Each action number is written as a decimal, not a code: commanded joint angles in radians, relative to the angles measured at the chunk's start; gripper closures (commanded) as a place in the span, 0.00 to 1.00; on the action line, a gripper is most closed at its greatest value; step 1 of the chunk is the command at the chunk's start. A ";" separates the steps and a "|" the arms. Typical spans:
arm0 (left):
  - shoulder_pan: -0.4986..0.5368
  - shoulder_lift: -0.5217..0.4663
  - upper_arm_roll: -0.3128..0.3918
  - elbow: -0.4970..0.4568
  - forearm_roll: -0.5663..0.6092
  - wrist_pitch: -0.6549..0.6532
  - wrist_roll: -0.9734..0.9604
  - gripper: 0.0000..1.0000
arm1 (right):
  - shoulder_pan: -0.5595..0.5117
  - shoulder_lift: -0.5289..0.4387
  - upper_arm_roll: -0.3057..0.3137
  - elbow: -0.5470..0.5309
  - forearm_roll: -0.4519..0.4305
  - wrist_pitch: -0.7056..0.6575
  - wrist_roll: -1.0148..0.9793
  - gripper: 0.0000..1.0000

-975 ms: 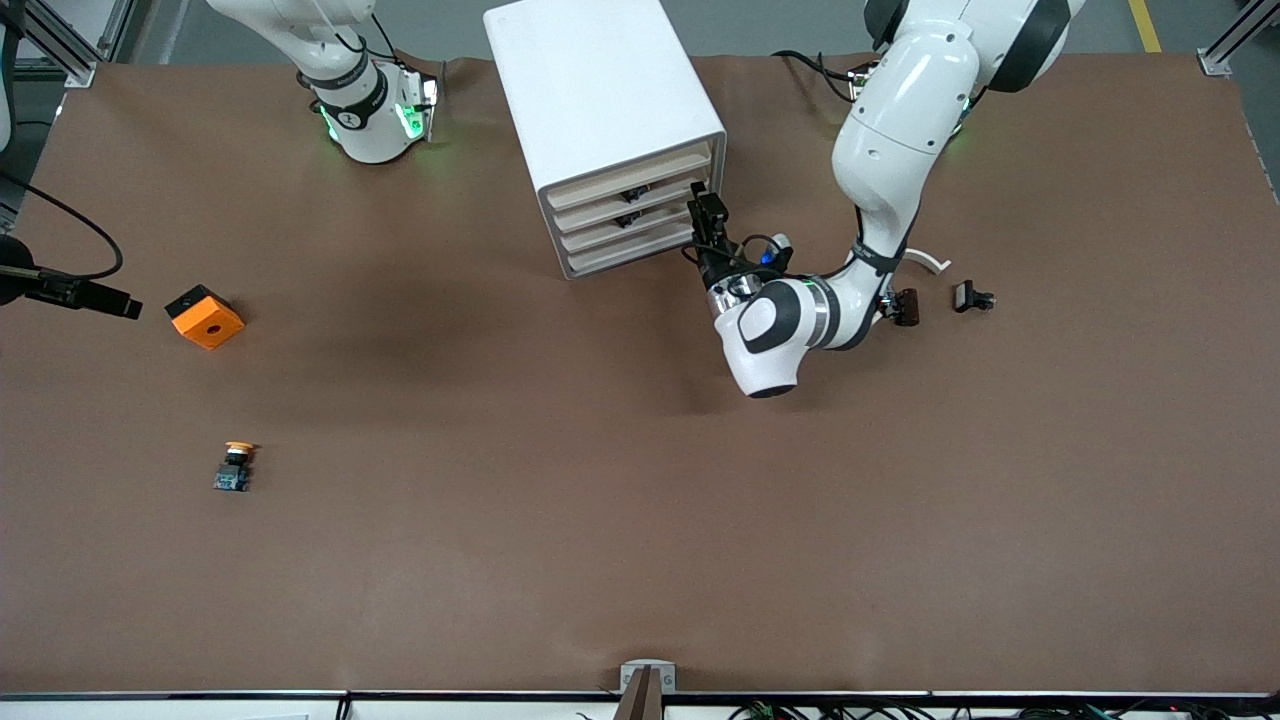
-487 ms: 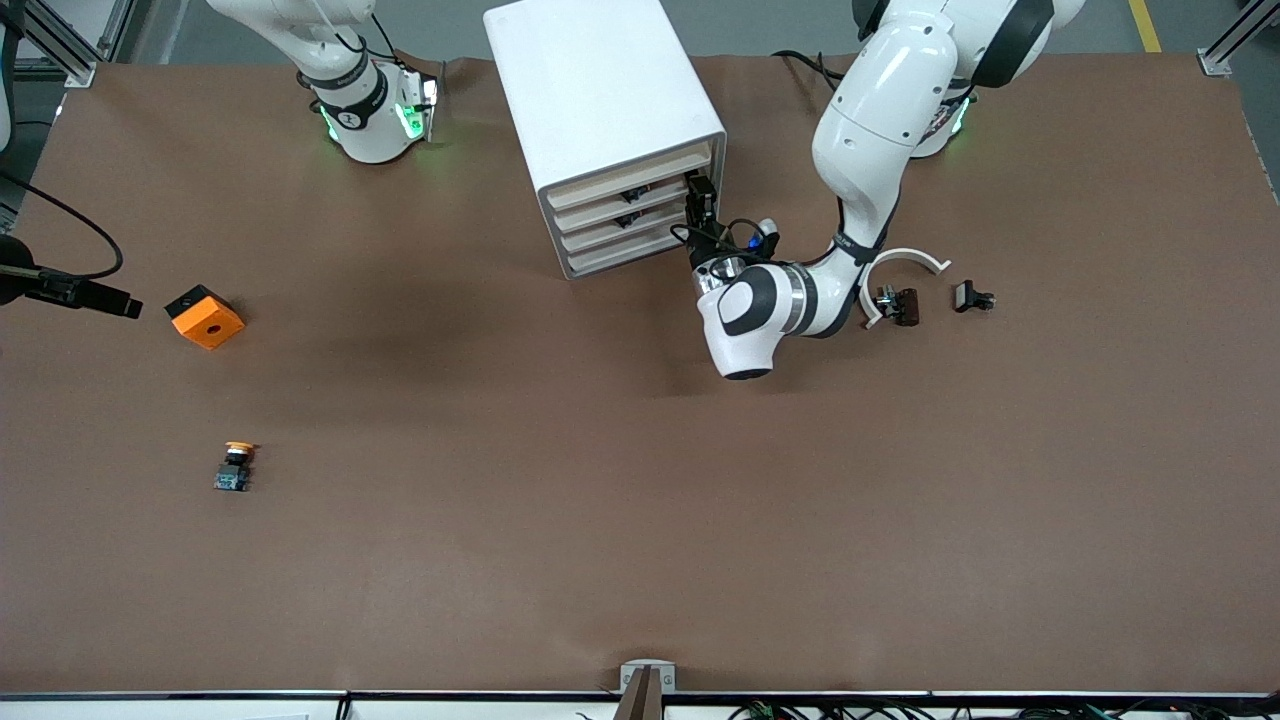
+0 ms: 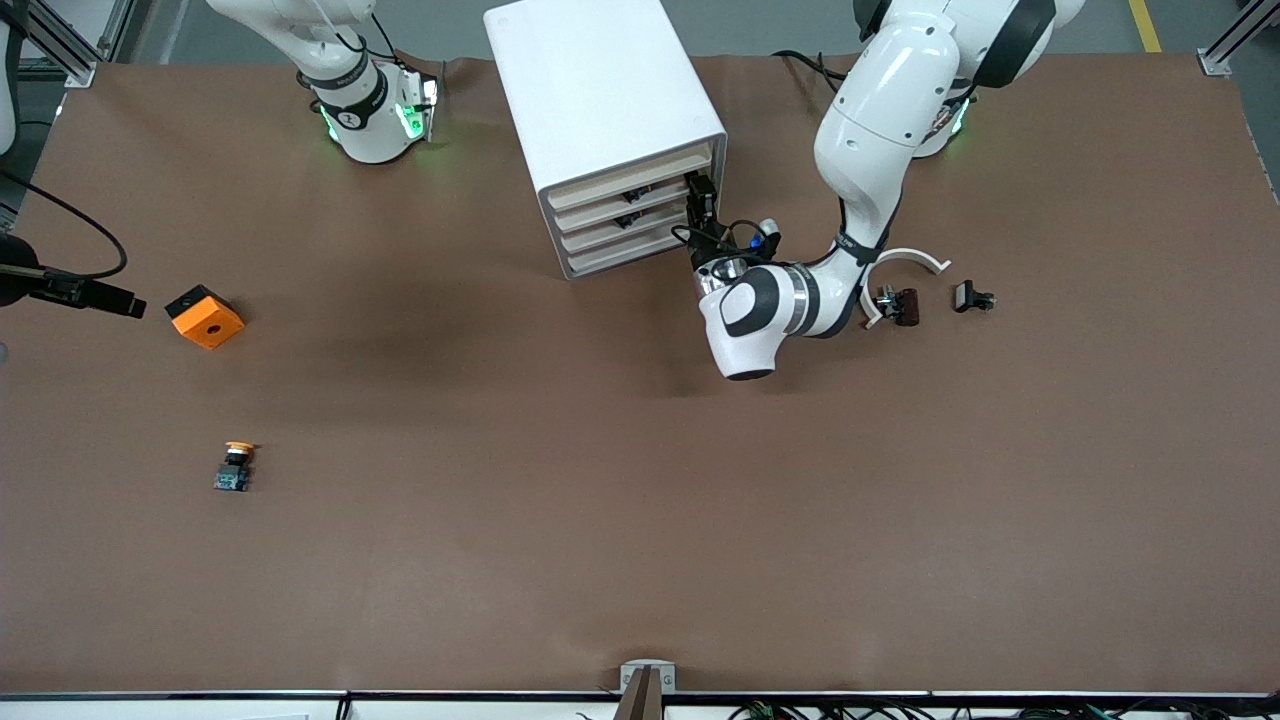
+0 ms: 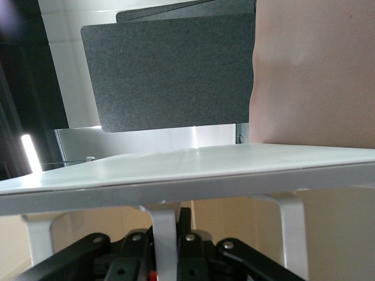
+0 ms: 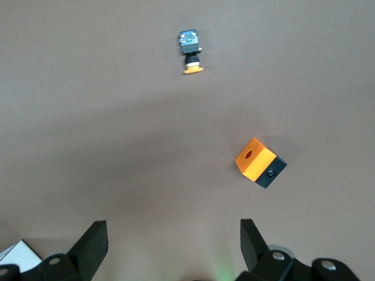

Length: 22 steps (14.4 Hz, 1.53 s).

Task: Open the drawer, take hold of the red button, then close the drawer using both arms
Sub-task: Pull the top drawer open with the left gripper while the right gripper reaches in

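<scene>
Two glossy white arms work a brown-covered table [image 3: 640,520]. The left arm [image 3: 870,130] bends down to the tall white box cabinet [image 3: 600,90] and puts the left gripper [image 3: 700,208] against the cabinet's front, at the edge toward the left arm's end. Its pincer stands nearly closed. The four shallow drawers with pale beige fronts [image 3: 612,240] all sit pushed in. Dark items [image 3: 630,195] show in the gaps above the upper drawers, and we cannot tell whether one is the red-capped push-button.

The right gripper [image 5: 173,246] waits with its pincer wide and empty, above bare table near an orange cube [image 3: 205,317]. Nearer the front camera than the cube lies an orange-yellow-capped button [image 3: 234,467].

Toward the left arm's end, beside that arm's elbow, lie a curved white plastic piece [image 3: 915,258], a small dark brown part [image 3: 903,305] and a small black part [image 3: 972,296].
</scene>
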 commanded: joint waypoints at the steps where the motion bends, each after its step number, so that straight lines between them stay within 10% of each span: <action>1: 0.085 -0.005 0.007 0.046 -0.011 -0.002 -0.002 1.00 | 0.044 -0.012 0.002 -0.001 -0.004 -0.012 0.070 0.00; 22: 0.233 -0.013 0.014 0.082 -0.070 0.024 -0.001 0.95 | 0.764 0.178 0.002 0.011 0.062 0.330 1.355 0.00</action>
